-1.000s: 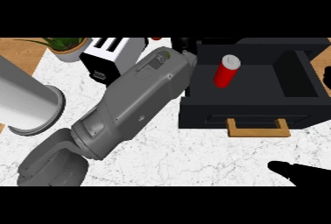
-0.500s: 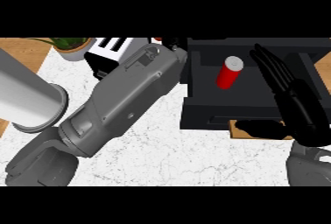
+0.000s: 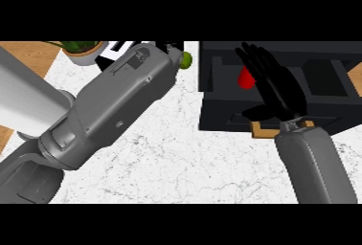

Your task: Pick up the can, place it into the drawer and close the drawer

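Head view shows you the right hand first: its black fingers are straight and held close together, pointing toward the top of the picture, with the thumb sticking out to the left near the drawer's front edge. They pinch nothing. The hand lies over the open black drawer, and its fingertips cover most of the red can, so you only get a small red patch at the left of the fingers; the can sits inside the drawer, and you cannot tell whether the fingers touch it. Just below the palm you see the drawer's tan handle, partly hidden by the wrist. The grey right forearm runs from there down to the lower right edge.

On the other side, the left forearm crosses the white marbled counter diagonally toward the upper middle. Its hand is hidden behind the arm's end, so you cannot tell how its fingers stand. Near that end you find a green round thing, a potted plant at the top left, and a large grey cylinder at the left edge.
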{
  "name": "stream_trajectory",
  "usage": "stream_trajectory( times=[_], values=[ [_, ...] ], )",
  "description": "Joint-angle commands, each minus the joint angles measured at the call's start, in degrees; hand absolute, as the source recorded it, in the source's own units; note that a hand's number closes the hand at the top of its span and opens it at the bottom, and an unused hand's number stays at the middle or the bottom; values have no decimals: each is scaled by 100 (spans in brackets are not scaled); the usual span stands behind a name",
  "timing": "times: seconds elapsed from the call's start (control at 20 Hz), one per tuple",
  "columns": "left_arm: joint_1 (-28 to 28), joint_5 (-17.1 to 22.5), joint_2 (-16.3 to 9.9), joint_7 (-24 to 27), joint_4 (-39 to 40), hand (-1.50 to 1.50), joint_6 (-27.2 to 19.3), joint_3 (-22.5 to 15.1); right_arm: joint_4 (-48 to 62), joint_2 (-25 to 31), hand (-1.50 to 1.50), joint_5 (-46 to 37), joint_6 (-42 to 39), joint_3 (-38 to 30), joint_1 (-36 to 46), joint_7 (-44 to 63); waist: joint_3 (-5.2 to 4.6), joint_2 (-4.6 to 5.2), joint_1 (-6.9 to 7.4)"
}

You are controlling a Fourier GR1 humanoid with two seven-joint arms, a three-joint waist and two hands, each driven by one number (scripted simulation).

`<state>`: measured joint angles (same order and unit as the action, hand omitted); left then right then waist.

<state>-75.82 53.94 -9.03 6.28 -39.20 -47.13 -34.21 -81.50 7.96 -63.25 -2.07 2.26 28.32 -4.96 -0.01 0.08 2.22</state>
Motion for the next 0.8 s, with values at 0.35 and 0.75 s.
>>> stream_trajectory(
  times=[0.35,0.75],
  values=[
    [680,-347,-696,-604,-1263,-150,-252,-85,3153,-66,-150,-713,1798,-430,1213,-190,7,16,95],
    [978,-529,-909,-603,-1672,-150,-168,59,4599,-91,-150,-921,3082,-726,1700,-367,12,85,101]
  ],
)
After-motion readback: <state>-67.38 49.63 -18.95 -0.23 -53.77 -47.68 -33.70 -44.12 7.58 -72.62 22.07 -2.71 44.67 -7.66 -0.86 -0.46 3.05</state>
